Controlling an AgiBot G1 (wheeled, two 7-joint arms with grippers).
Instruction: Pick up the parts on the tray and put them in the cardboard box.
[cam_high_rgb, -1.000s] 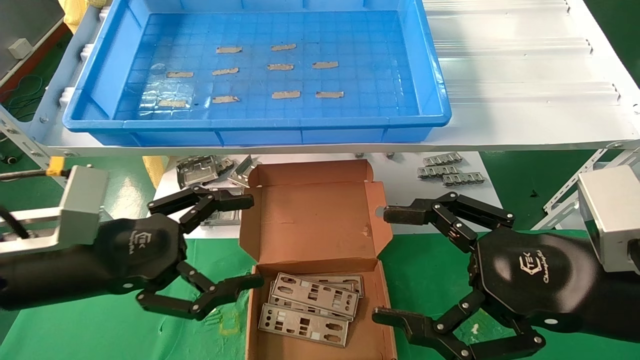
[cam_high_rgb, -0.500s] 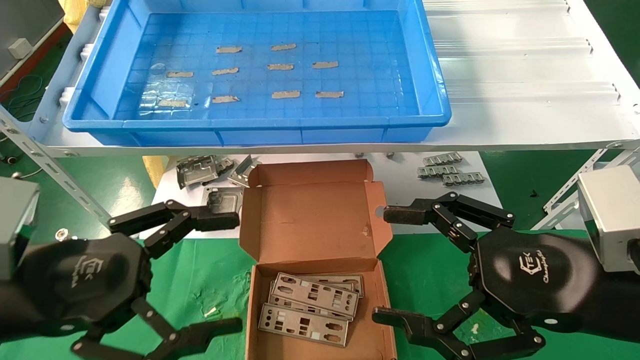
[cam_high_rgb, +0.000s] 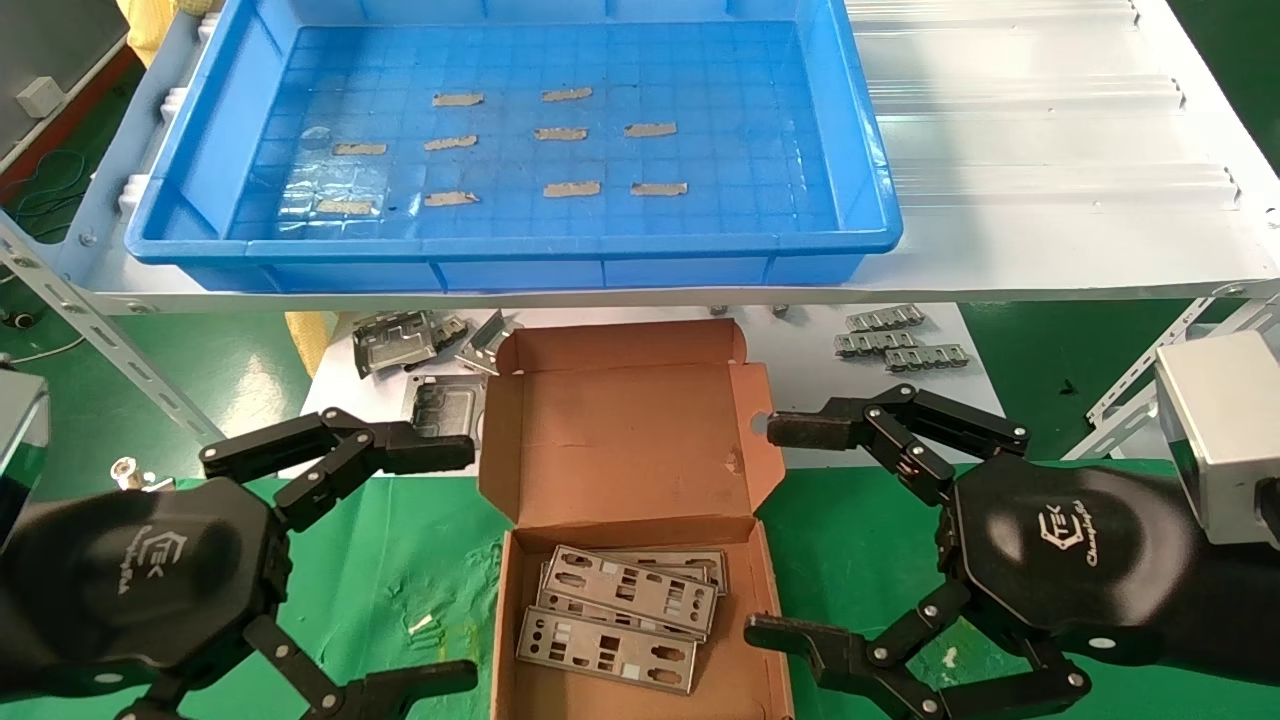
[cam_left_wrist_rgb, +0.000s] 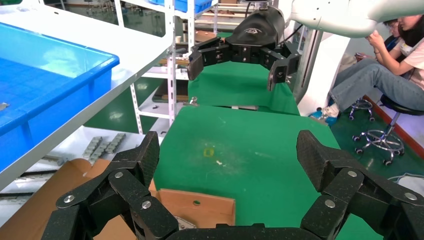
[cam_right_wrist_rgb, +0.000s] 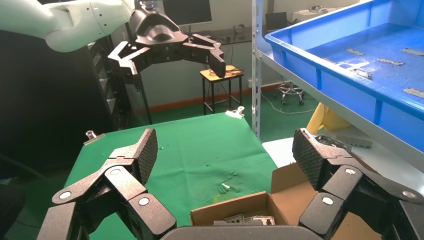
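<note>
Several silver-grey punched plates (cam_high_rgb: 615, 612) lie stacked inside the open brown cardboard box (cam_high_rgb: 620, 450), whose lid stands up behind them. They also show in the right wrist view (cam_right_wrist_rgb: 245, 220). The blue tray (cam_high_rgb: 868, 150) on the white shelf holds no plates, only tape strips. My left gripper (cam_high_rgb: 465, 565) is open and empty, left of the box above the green cloth; in the left wrist view (cam_left_wrist_rgb: 227, 155) the box corner (cam_left_wrist_rgb: 200, 207) lies below it. My right gripper (cam_high_rgb: 765, 530) is open and empty, right of the box, and shows in its wrist view (cam_right_wrist_rgb: 225, 150).
Small grey tape strips (cam_high_rgb: 560, 133) dot the tray floor. Folded metal brackets lie on the white lower surface behind the box, at left (cam_high_rgb: 400, 340) and right (cam_high_rgb: 900, 345). Green cloth (cam_high_rgb: 400, 560) covers the table. A slanted shelf strut (cam_high_rgb: 110, 340) runs near the left arm.
My left gripper has drawn back, leftward and nearer the table's front, away from the box, still open. The right gripper and the plates have not moved.
</note>
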